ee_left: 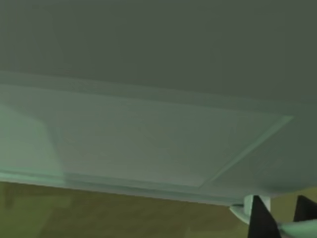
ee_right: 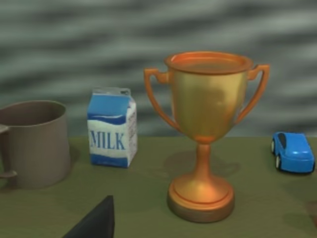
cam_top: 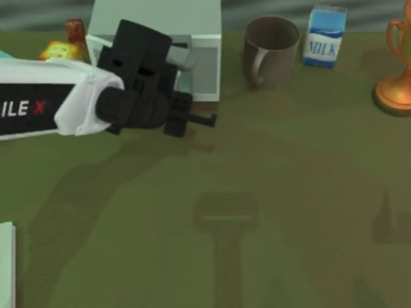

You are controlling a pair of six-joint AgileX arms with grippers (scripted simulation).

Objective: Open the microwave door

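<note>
The microwave (cam_top: 160,25) stands at the counter's (cam_top: 289,192) far left, its microwave door (cam_top: 183,61) swung partly out. The left hand (cam_top: 199,120) reaches in at the door's front edge — I cannot tell its grip. Mug (cam_top: 270,48), milk carton (cam_top: 324,35) and trophy (cam_top: 398,64) stand rightward, apart.

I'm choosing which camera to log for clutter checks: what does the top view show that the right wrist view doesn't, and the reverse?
Only the top view shows the microwave, its microwave door and the left gripper in front of it, at the table's far left. Only the right wrist view shows a blue toy car beside the trophy. Both show the brown mug, the milk carton, the trophy and the green table.
</note>
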